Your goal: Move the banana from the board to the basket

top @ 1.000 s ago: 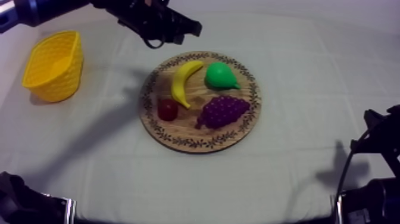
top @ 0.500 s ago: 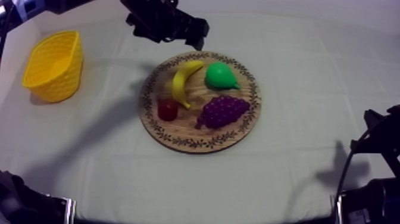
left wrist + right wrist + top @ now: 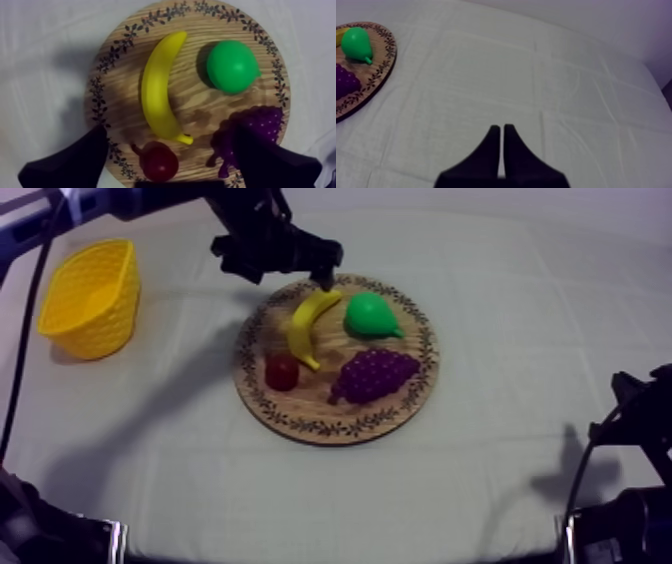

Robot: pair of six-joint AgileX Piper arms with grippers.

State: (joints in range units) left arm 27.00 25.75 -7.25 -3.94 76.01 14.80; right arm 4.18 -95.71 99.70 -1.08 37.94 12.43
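The yellow banana (image 3: 307, 326) lies on the left half of the round wooden board (image 3: 400, 413), curved, with its far tip toward the rim. My left gripper (image 3: 288, 270) hangs over the board's far edge, right by that tip. Seen from the left wrist, the banana (image 3: 157, 90) lies between and ahead of the wide-apart fingers (image 3: 75, 160) of the left gripper (image 3: 170, 131), which is open and holds nothing. The yellow basket (image 3: 90, 296) stands at the far left of the table. My right gripper (image 3: 501, 130) rests shut over bare cloth.
Also on the board are a green pear (image 3: 370, 315), purple grapes (image 3: 375, 374) and a small red fruit (image 3: 282, 371) just below the banana. The right arm (image 3: 635, 438) sits low at the right edge. Open cloth lies between board and basket.
The left gripper's fingers have spread wide, and the gripper has come down and forward from behind the board to the banana's far tip. The fruit and the right arm have not moved.
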